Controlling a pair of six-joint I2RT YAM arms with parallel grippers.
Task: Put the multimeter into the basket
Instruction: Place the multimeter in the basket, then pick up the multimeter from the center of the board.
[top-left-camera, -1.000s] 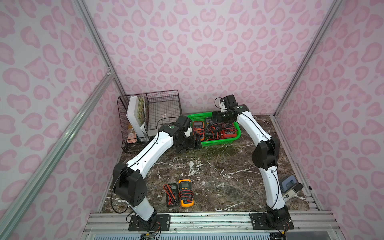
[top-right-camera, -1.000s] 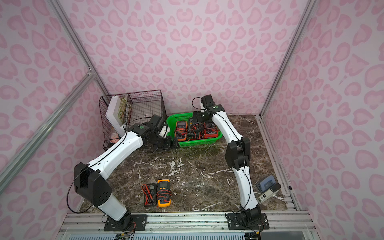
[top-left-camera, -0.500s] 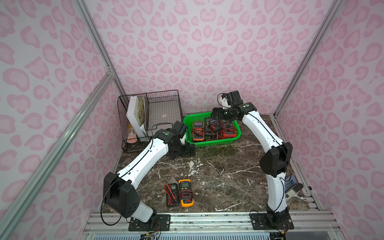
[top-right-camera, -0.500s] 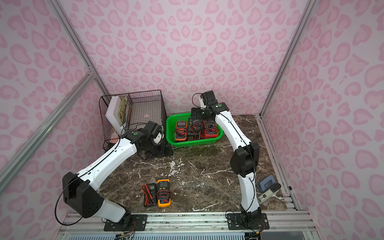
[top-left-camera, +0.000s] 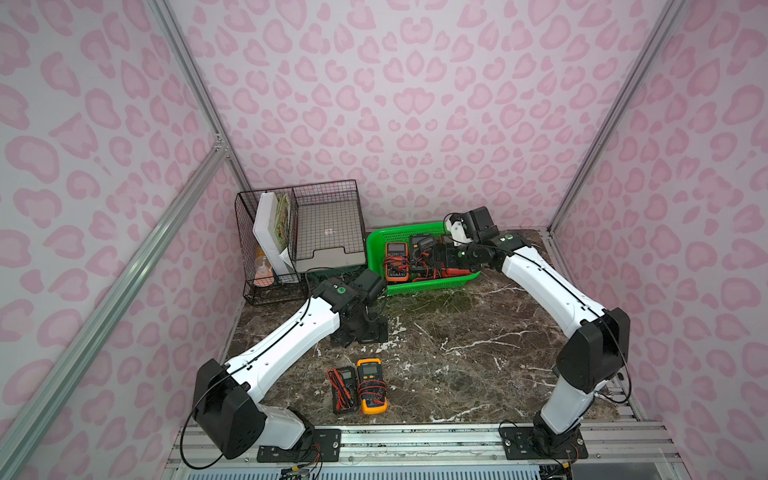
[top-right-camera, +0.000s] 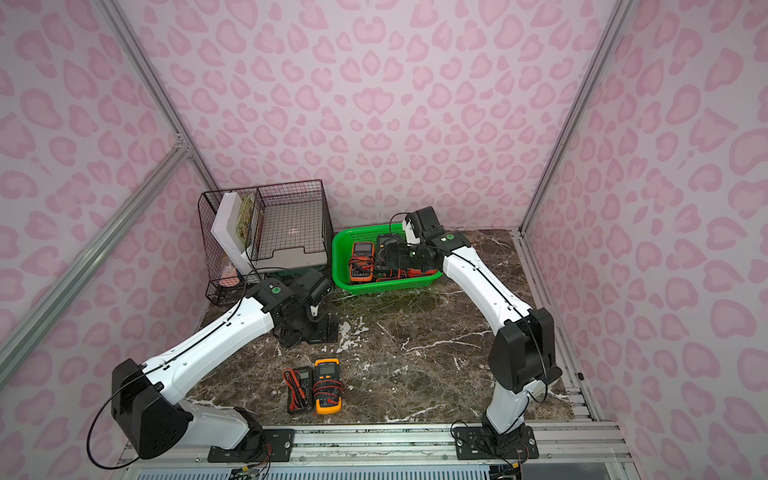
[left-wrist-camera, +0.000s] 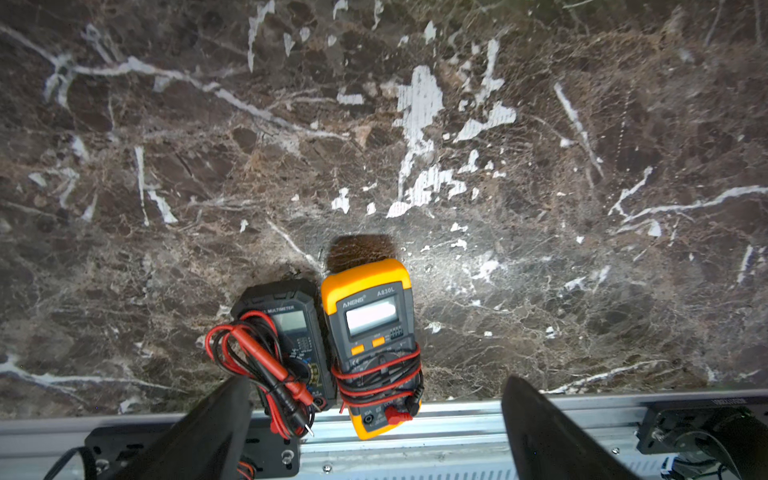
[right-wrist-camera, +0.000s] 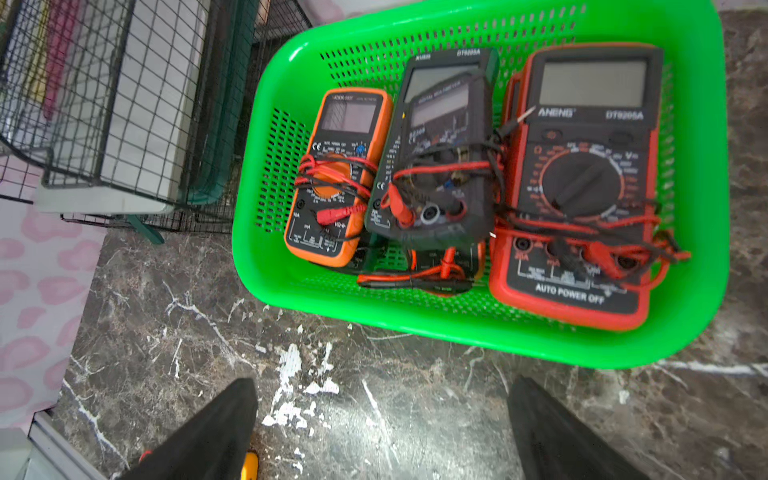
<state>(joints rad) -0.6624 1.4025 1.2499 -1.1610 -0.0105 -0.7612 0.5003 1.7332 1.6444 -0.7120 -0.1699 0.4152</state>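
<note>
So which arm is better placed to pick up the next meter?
Left, likely: the left gripper hangs open mid-table, facing the yellow meter and black meter; the right gripper is off by the basket.

The tabletop (top-left-camera: 457, 332) is dark brown marble with white veins. At 12 o'clock stands the green basket (top-left-camera: 428, 286), and near it, at 10 o'clock, the black wire rack (top-left-camera: 324, 224). Close to the front edge, at about 7 o'clock, two meters lie flat, side by side and touching: the black multimeter (top-left-camera: 345, 388) and the yellow multimeter (top-left-camera: 371, 386) — each with red and black leads around it.
</note>
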